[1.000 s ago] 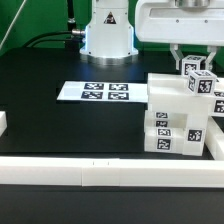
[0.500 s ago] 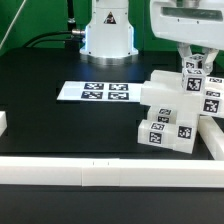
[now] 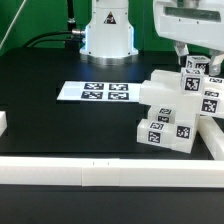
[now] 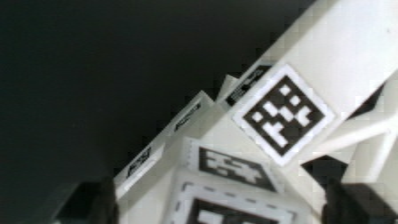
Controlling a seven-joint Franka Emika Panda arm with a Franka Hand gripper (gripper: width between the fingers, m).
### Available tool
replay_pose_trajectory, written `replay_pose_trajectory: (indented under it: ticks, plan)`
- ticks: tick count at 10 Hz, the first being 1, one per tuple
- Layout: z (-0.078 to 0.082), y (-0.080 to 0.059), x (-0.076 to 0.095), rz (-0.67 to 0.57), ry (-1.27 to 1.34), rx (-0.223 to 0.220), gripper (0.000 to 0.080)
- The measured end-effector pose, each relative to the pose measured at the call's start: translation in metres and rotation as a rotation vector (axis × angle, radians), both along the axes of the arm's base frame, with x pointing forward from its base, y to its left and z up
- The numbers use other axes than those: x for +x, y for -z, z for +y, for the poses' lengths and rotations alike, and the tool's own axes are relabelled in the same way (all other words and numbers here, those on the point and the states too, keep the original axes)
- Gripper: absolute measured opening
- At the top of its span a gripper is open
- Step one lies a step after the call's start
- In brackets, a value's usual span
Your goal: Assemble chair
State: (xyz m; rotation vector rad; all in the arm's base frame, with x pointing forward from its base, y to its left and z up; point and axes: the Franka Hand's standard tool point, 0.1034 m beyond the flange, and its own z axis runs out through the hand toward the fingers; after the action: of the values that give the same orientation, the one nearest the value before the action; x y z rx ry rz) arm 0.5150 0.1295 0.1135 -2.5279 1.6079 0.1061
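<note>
Directly beneath gripper [image 3: 194, 57], chair [image 3: 180, 112]

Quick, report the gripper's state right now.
Gripper: jaws open, holding nothing, poised around the top of the chair.

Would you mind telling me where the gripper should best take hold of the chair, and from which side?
I would grip the chair at its narrow upright top post, coming straight down from above. That post is the slimmest part and stands free at the top, just below the gripper, while the lower blocks look too wide for the jaws. The rail on the exterior view's right crowds a side approach.
</note>
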Motion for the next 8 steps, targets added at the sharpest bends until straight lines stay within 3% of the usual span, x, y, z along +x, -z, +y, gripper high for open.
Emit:
replay_pose_trajectory:
  ticks: [4, 8]
  plan:
    - [-0.0013, 0.0013, -0.0007, -0.047, -0.328, -0.01, 0.0648]
    - [-0.0064, -0.0032, 0.0059, -0.081, -0.883, -0.039, 0.0648]
